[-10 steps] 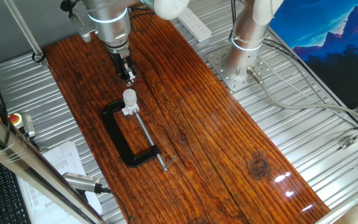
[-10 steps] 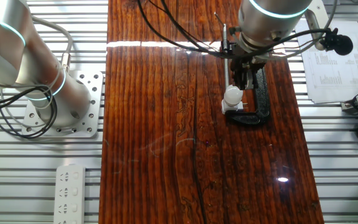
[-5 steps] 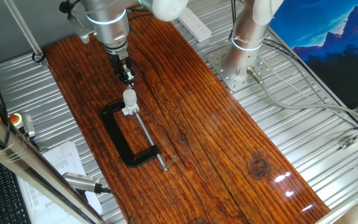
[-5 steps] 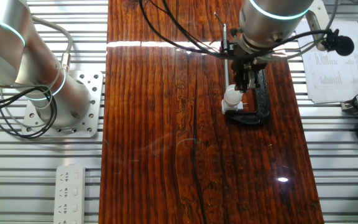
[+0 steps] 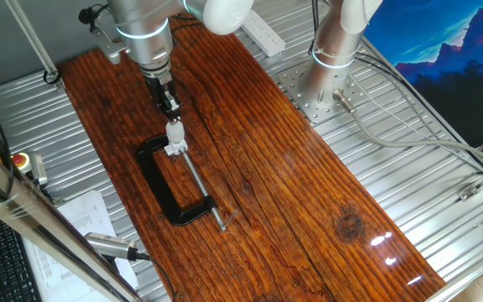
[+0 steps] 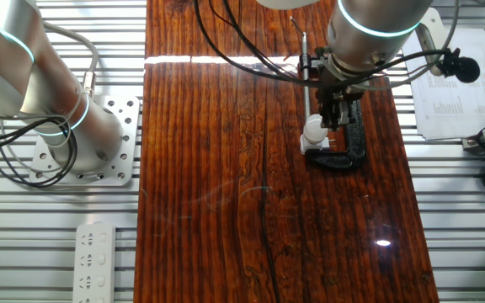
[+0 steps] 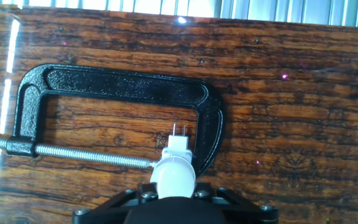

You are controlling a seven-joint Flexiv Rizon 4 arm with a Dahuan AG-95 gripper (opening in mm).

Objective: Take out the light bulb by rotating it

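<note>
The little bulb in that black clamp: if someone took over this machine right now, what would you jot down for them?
Gripper: just above the light bulb, fingers still above its top; it does not grip yet.
Bulb: upright in its white socket block, pinned by the black C-clamp on the wooden table.
Done: approach and lining up.
Left: close on the bulb, rotate it, lift it out.
</note>
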